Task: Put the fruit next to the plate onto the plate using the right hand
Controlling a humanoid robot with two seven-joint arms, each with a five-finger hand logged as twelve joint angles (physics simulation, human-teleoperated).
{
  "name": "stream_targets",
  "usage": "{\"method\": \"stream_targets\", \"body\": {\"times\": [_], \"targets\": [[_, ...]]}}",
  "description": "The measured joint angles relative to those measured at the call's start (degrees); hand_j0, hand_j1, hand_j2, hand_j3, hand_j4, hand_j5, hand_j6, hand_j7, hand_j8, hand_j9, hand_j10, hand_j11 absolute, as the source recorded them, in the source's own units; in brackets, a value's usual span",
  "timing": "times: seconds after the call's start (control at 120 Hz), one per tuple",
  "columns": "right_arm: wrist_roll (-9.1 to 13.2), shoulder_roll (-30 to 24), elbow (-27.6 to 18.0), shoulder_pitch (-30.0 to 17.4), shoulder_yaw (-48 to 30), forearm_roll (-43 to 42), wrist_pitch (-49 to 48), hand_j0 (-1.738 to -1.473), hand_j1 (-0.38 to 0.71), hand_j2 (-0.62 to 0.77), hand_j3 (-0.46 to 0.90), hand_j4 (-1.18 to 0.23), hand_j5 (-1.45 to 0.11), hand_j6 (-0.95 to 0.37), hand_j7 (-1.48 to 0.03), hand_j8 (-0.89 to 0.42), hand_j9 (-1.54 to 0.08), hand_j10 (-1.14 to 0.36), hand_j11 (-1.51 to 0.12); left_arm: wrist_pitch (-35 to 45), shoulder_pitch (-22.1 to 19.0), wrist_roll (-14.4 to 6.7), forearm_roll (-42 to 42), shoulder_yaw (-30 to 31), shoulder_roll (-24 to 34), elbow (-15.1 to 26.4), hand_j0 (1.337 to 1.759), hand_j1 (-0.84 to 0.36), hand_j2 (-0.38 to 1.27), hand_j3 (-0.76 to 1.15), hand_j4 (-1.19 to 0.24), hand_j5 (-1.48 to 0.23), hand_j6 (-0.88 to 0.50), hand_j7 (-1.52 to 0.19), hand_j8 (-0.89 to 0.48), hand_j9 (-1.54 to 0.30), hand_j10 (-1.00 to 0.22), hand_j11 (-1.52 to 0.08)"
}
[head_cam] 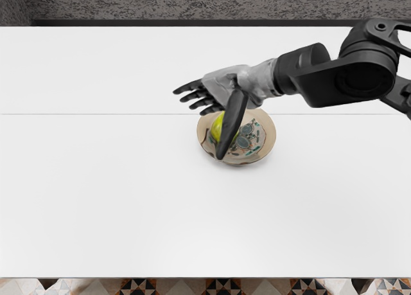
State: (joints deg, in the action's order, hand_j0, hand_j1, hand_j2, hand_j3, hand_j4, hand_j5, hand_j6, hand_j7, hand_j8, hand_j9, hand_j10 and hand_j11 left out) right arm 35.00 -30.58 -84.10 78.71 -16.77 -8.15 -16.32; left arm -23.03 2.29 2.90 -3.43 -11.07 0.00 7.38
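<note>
You are looking down on a wide white table [96,198] that fills nearly the whole view, with a grey textured wall [160,2] along its far edge and a strip of patterned floor tiles [218,286] at the bottom. Your right arm [334,73] comes in from the right edge, dark at the upper joints and grey toward the wrist, and reaches left across the far half of the table. Your right hand [221,89] hangs above the far left rim of the plate, its dark fingers [189,89] stretched out and spread apart toward the left, gripping nothing. The thumb [232,125] points down and toward you, crossing in front of the dish. The plate [268,137], beige with a teal and brown pattern, sits near the middle of the table, slightly right. The yellow-green fruit [217,128] lies on the plate's left part, partly hidden behind the thumb; you cannot tell whether the thumb touches it.
</note>
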Motion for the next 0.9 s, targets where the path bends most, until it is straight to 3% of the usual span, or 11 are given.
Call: {"method": "stream_targets", "body": {"times": [0.15,0.325,0.65,0.9], "targets": [[0.0,-3.6,-1.0,-10.0,-11.1,3.7,-13.2,-1.658,-0.34,0.00,0.00,-0.01,-0.01,0.00,-0.01,0.00,-0.01,-0.01,-0.01,0.0,0.0,0.0,0.0,0.0,0.0,0.0,1.658,0.33,0.00,0.00,-0.01,-0.02,-0.01,-0.02,-0.01,-0.02,-0.01,-0.02],[0.0,-8.0,-1.1,-19.9,-19.8,7.0,-17.7,-1.658,-0.35,0.00,0.00,0.00,0.00,0.00,0.00,0.00,0.00,0.00,0.00,0.0,0.0,0.0,0.0,0.0,0.0,0.0,1.658,0.33,0.00,0.00,-0.01,-0.02,-0.01,-0.02,-0.01,-0.02,-0.01,-0.02],[0.0,-16.4,2.6,-27.8,-23.7,12.0,-18.7,-1.658,-0.35,0.00,0.00,0.00,0.00,0.00,0.00,0.00,0.00,0.00,0.00,0.0,-0.2,0.0,0.0,0.0,0.0,0.0,1.658,0.33,0.00,0.00,-0.01,-0.02,-0.01,-0.02,-0.01,-0.02,-0.01,-0.02],[0.0,-22.4,4.3,-29.6,-24.7,15.7,-18.7,-1.658,-0.35,0.00,0.00,0.00,0.00,0.00,0.00,0.00,0.00,0.00,0.00,0.0,0.0,0.0,0.0,0.0,0.0,0.0,1.658,0.33,0.00,0.00,-0.01,-0.02,-0.01,-0.02,-0.01,-0.02,-0.01,-0.02]]}}
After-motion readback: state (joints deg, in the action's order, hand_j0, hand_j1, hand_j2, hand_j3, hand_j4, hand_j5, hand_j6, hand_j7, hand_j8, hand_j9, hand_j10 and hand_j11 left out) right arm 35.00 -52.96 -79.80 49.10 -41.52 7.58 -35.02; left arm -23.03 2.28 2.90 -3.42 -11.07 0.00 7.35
